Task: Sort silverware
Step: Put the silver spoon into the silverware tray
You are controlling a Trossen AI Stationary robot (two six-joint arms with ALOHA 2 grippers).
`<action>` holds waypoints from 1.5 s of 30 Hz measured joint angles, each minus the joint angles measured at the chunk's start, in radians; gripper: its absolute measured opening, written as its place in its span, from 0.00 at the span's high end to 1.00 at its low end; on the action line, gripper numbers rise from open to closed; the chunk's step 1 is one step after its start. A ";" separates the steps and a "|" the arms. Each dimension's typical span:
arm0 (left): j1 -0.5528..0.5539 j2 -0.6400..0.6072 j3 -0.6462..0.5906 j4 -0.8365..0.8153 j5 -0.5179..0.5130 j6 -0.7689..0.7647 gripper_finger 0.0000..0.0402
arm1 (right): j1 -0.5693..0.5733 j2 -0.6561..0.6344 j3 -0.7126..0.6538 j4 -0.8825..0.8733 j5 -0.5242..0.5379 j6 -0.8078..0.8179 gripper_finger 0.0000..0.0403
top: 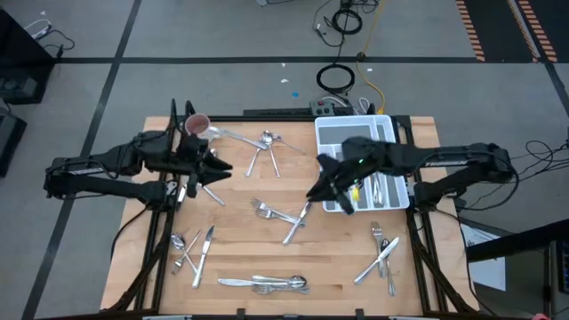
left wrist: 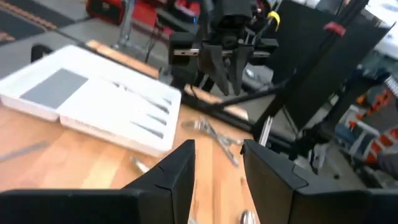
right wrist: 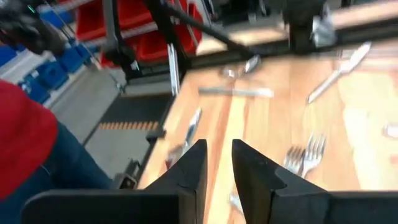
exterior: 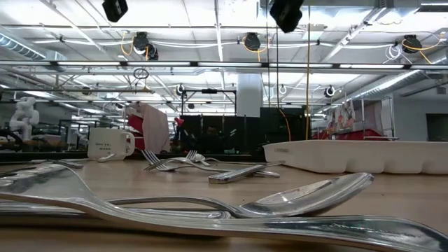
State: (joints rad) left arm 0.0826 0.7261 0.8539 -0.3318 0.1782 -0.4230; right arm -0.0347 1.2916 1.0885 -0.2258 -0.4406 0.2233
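silverware point(top: 267, 283) scattered in loose heaps across the wooden table point(top: 427, 293): a pile along the near edge, crossed pieces at the near left and near right, forks point(top: 265, 210) in the middle, more beside the mug point(top: 196, 124) at the far left. a few pieces already lying in the slots of the white tray point(top: 331, 133) at the far right.

left gripper point(left wrist: 216, 163) raised above the left half of the table, near the mug, jaws apart with a moderate gap and nothing between them. right gripper point(right wrist: 219, 163) raised just beside the tray's near left corner, over the middle forks, jaws narrow, nothing gripped as far as visible.

likely handling: light, rigid, polished metal, so slippery and prone to pivot or squirt out of a pinch. lying flat on the wood, with little height for fingertips to get under. best taken across the slim handle near the balance point, not by tines or bowl; a piece propped on another offers an easier raised edge. crossed pieces likely to drag neighbours along, so worth picking the topmost first. not fragile; a drop only costs a noisy re-grasp.
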 joint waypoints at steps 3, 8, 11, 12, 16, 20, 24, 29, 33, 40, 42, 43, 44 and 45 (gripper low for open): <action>-0.018 0.000 0.000 -0.086 -0.024 0.002 0.65 | 0.032 0.039 0.000 -0.055 0.026 0.026 0.80; -0.067 0.031 -0.001 -0.220 -0.057 0.002 0.65 | 0.101 0.078 0.000 -0.207 0.066 0.090 0.73; -0.107 0.050 -0.001 -0.227 -0.059 0.002 0.65 | 0.165 0.093 0.000 -0.307 0.119 0.125 0.69; -0.120 0.055 -0.001 -0.228 -0.059 0.009 0.65 | 0.188 0.096 0.000 -0.334 0.135 0.141 0.69; -0.154 0.060 -0.001 -0.229 -0.079 0.014 0.65 | 0.273 0.094 0.000 -0.387 0.206 0.204 0.67; -0.178 0.065 -0.001 -0.237 -0.086 0.014 0.65 | 0.372 0.094 0.000 -0.487 0.257 0.307 0.67; -0.196 0.065 -0.001 -0.241 -0.140 0.030 0.65 | 0.490 0.112 0.000 -0.568 0.328 0.371 0.67; -0.212 0.067 -0.001 -0.244 -0.180 0.037 0.65 | 0.567 0.159 0.000 -0.499 0.443 0.421 0.67; -0.254 0.102 -0.010 -0.231 -0.168 -0.012 0.65 | 0.570 0.201 0.000 -0.418 0.446 0.448 0.67; -0.403 0.211 -0.078 -0.105 -0.162 -0.121 0.65 | 0.567 0.262 0.000 -0.347 0.445 0.451 0.67; -0.434 0.241 -0.083 -0.077 -0.209 -0.154 0.65 | 0.561 0.280 0.000 -0.304 0.445 0.501 0.67; -0.447 0.253 -0.083 -0.061 -0.228 -0.174 0.65 | 0.558 0.291 0.000 -0.289 0.446 0.541 0.67; -0.457 0.263 -0.083 -0.046 -0.246 -0.195 0.65 | 0.555 0.307 0.000 -0.274 0.450 0.586 0.67; -0.468 0.270 -0.083 -0.034 -0.261 -0.219 0.65 | 0.552 0.324 0.000 -0.260 0.463 0.634 0.67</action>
State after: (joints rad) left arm -0.3851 0.9958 0.7712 -0.3660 -0.0823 -0.6417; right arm 0.5175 1.6155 1.0889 -0.4853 0.0222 0.8576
